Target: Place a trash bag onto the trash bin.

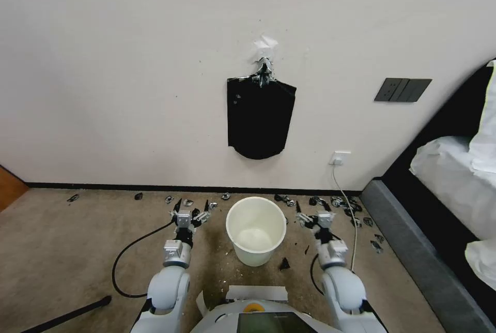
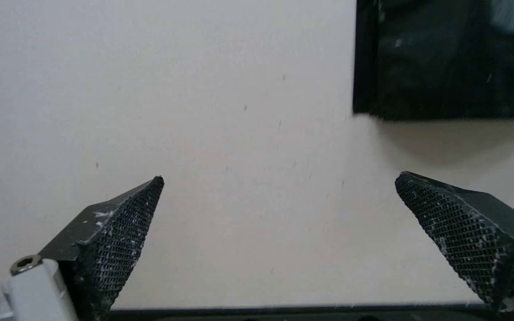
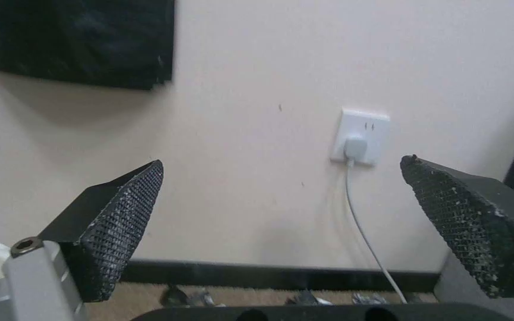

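1. From my head, I am seeing the trash bin standing on the carpet between my left claw and right claw, both spread apart and holding nothing. The pack of bags is hanging on the wall above; no loose trash bag is out, so I am judging that pulling one free is the step in hand.
2. My left wrist is facing the wall, with the pack's lower corner well beyond my fingertips.
3. My right wrist is showing the pack, the wall socket, and wide-apart fingertips. Next I need to raise a claw to the pack.
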Controlling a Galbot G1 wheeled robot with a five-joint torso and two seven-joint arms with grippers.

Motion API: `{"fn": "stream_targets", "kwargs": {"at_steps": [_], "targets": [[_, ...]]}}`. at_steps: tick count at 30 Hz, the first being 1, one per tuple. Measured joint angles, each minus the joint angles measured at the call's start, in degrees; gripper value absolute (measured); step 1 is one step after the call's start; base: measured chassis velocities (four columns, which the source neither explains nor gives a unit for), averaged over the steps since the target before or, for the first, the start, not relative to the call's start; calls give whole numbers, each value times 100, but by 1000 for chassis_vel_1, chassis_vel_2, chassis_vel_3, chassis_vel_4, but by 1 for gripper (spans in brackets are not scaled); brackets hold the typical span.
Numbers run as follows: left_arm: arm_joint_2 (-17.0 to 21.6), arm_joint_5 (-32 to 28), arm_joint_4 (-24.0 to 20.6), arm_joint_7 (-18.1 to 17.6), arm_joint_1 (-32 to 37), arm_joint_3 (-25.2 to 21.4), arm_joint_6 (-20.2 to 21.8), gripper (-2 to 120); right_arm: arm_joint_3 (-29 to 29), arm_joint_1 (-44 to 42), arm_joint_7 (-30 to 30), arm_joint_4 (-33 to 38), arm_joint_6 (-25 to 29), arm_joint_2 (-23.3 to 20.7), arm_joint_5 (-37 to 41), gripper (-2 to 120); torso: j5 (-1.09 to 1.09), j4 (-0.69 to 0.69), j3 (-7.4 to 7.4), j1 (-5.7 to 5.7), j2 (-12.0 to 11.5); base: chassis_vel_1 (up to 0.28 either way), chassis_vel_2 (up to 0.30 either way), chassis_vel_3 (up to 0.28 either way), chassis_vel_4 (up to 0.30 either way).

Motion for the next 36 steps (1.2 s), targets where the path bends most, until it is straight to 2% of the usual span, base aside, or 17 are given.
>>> {"fn": "stream_targets", "kwargs": {"at_steps": [6,15,17,18,19,20,21,22,26,27,28,29,31,32,33,34,36], "targets": [[129,-122,-119,224,101,165,-23,100,-53,-94,-5,28,59,26,42,100,-3,2,0,0,0,0,0,0,0],[206,-175,-215,255,327,228,30,100,-105,-24,-62,-1,51,-106,284,100,-2,1,0,0,0,0,0,0,0],[255,-223,-268,245,477,208,29,100,-246,205,-132,14,-1,-427,762,100,-2,2,0,0,0,0,0,0,0],[255,-223,-268,245,477,208,29,100,-246,205,-132,14,-1,-427,762,100,-2,2,0,0,0,0,0,0,0],[269,-244,-306,242,535,183,23,100,-376,445,-133,18,-64,-643,1154,100,-2,2,1,0,0,0,0,0,0],[269,-244,-306,242,535,183,23,100,-376,445,-133,18,-64,-643,1154,100,-2,2,1,0,0,0,0,0,0],[281,-251,-339,242,593,175,13,100,-487,693,-134,14,-188,-849,1532,100,-1,2,0,0,0,0,0,0,0],[281,-251,-339,242,593,175,13,100,-487,693,-134,14,-188,-849,1532,100,-1,2,0,0,0,0,0,0,0],[285,-221,-362,275,679,189,-65,100,-786,1386,-113,9,-581,-1528,2465,100,-1,0,1,0,0,0,0,0,0],[285,-221,-362,275,679,189,-65,100,-786,1386,-113,9,-581,-1528,2465,100,-1,0,1,0,0,0,0,0,0],[250,-204,-376,290,701,166,-82,100,-991,1821,-52,27,-872,-1892,3042,100,-2,0,1,0,0,0,0,0,0],[250,-204,-376,290,701,166,-82,100,-991,1821,-52,27,-872,-1892,3042,100,-2,0,1,0,0,0,0,0,0],[188,-166,-396,299,745,86,-92,100,-1371,2634,16,-48,-1203,-2243,3807,100,-1,2,1,0,0,0,0,0,0],[188,-166,-396,299,745,86,-92,100,-1371,2634,16,-48,-1203,-2243,3807,100,-1,2,1,0,0,0,0,0,0],[144,-119,-416,303,777,33,-95,100,-1719,3412,92,-185,-1384,-2366,4390,100,-3,5,1,0,0,0,0,0,0],[144,-119,-416,303,777,33,-95,100,-1719,3412,92,-185,-1384,-2366,4390,100,-3,5,1,0,0,0,0,0,0],[75,-84,-439,305,814,-33,-95,100,-2100,4235,218,-422,-1562,-2357,4999,100,-3,3,1,1,0,0,0,0,0]]}}
